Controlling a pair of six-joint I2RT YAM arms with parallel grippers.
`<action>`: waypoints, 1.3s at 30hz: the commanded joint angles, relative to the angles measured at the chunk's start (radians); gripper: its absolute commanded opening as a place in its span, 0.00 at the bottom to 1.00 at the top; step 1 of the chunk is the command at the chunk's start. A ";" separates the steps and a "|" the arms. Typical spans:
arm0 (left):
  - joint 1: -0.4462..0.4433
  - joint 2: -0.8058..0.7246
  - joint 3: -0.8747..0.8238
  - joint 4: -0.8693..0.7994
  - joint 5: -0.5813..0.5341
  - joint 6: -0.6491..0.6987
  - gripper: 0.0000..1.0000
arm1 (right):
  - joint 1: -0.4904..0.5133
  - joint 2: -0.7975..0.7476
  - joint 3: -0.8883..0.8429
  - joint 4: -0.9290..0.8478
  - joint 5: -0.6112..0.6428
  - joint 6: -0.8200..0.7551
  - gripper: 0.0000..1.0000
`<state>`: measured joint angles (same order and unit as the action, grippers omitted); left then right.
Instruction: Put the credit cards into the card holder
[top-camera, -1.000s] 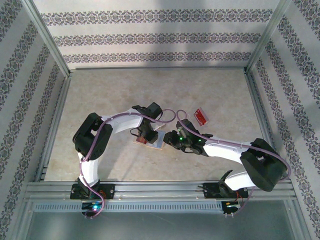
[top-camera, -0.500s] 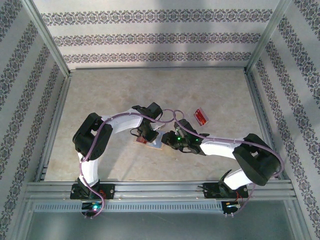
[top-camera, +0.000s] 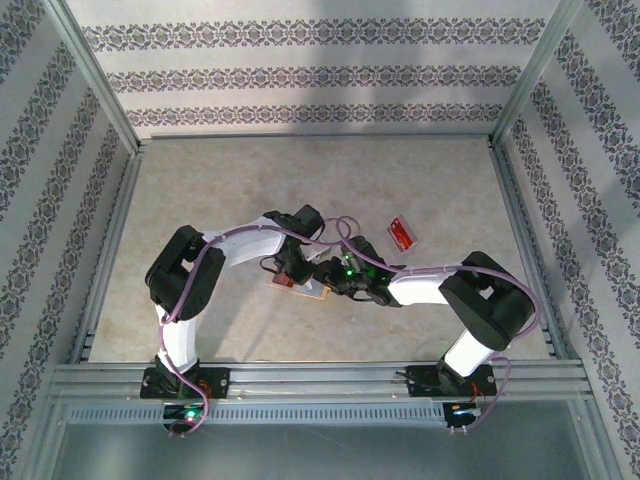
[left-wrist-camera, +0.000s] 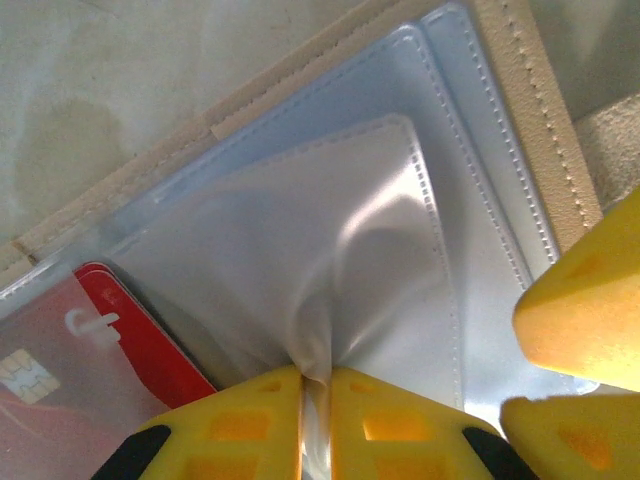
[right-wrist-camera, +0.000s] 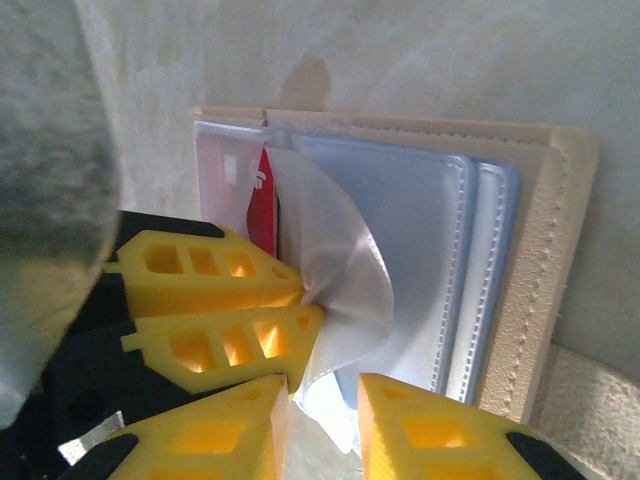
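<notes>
The tan card holder lies open on the table between both grippers. My left gripper is shut on one clear inner pocket sleeve and holds it lifted off the holder's tan border. One red credit card sits in a pocket left of that sleeve, and it also shows in the right wrist view. My right gripper stands open just beside the left fingers, with the loose sleeve edge hanging between its jaws. A second red credit card lies flat on the table, up and right of the holder.
Metal frame rails run along the near edge, and patterned walls enclose the beige tabletop. The two wrists crowd together over the holder. Bare tabletop lies behind and to the left.
The right arm has swung left, bringing its gripper up against the card holder and the left gripper, with its jaws a little narrower. The left gripper has closed on the sleeve and stayed put.
</notes>
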<state>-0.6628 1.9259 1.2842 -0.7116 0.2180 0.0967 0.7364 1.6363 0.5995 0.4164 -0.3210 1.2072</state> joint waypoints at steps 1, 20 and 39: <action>0.006 -0.005 -0.036 -0.018 0.057 -0.009 0.14 | -0.001 0.026 0.005 0.076 -0.007 0.048 0.26; 0.028 -0.007 -0.044 -0.008 0.121 -0.023 0.13 | 0.020 0.042 -0.012 0.084 0.031 0.117 0.26; 0.055 -0.008 -0.057 0.003 0.170 -0.041 0.13 | 0.066 0.051 -0.034 0.113 0.034 0.117 0.20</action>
<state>-0.6109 1.9175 1.2549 -0.6819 0.3317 0.0731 0.7769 1.6741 0.5793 0.5072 -0.2695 1.3331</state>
